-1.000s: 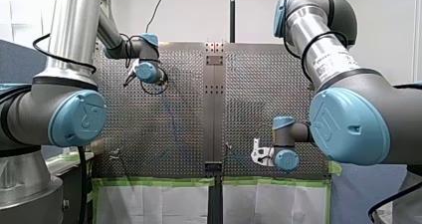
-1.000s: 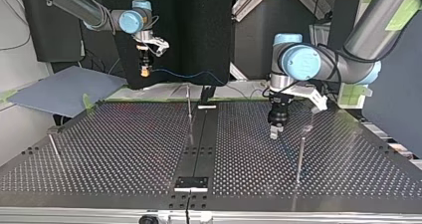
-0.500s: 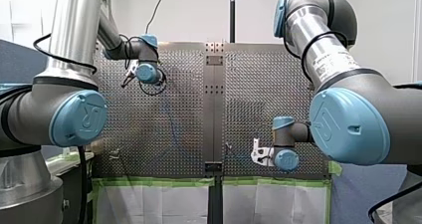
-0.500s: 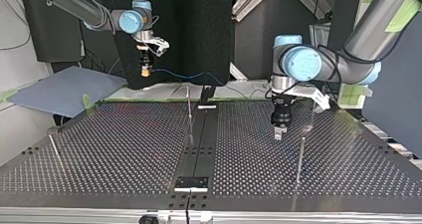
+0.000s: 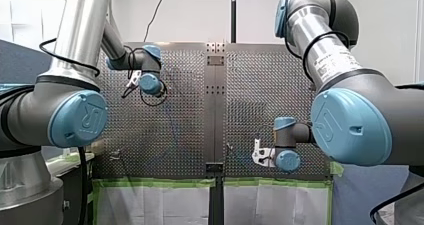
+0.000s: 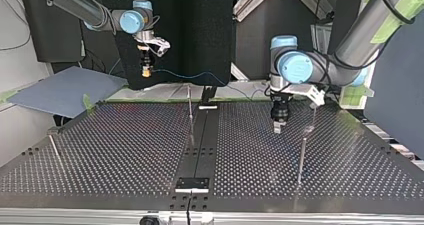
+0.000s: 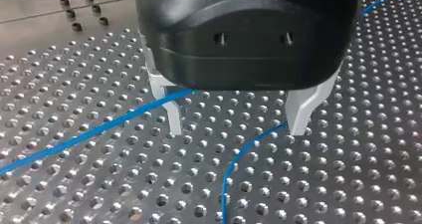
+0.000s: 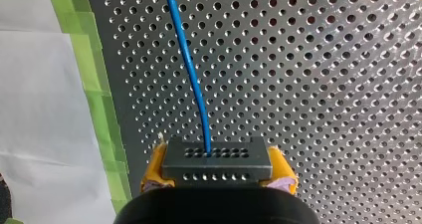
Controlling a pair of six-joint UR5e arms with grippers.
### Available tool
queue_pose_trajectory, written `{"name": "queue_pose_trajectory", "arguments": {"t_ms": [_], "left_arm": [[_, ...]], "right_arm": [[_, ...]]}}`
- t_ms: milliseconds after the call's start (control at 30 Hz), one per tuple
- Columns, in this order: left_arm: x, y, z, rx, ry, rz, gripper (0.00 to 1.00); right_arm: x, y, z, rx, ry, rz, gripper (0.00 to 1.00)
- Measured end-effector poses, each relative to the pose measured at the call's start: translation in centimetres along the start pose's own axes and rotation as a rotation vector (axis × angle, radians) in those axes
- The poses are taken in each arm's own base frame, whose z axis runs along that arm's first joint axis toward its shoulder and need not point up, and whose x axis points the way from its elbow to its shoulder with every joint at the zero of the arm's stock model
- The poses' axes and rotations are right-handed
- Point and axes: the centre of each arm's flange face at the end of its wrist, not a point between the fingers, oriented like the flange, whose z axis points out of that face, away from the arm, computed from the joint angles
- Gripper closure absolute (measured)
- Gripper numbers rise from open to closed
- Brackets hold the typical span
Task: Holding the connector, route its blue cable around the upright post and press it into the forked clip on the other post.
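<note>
right claw (image 8: 217, 170) pinching the connector (image 8: 217, 159), blue cable (image 8: 191, 74) leading out of the connector, left claw (image 7: 237, 127) spread wide

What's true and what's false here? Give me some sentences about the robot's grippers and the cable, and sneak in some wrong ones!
1. My right gripper holds the black connector. True.
2. The cable is red. False: it is blue.
3. My left gripper is squeezing the cable. False: it is open, and the cable just runs loose near its fingers.
4. The table is full of little holes. True.
</note>
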Motion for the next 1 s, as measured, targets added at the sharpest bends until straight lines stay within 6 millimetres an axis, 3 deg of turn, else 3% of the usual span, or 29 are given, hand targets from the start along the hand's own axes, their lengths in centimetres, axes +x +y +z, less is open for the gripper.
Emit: {"name": "queue_pose_trajectory", "arguments": {"t_ms": [500,633,1000], "left_arm": [[1.5,-2.2,-1.5,0.008,0.010,-0.020,0.01],[2.0,-3.6,-1.6,0.018,0.008,-0.016,0.01],[5.6,-7.3,-1.2,0.040,0.049,-0.007,0.01]], "right_arm": [[0.0,-0.3,-0.1,0.016,-0.001,0.002,1.00],[-0.1,-0.4,-0.1,0.020,-0.002,0.002,1.00],[-0.1,-0.6,-0.1,0.025,-0.001,0.002,1.00]]}}
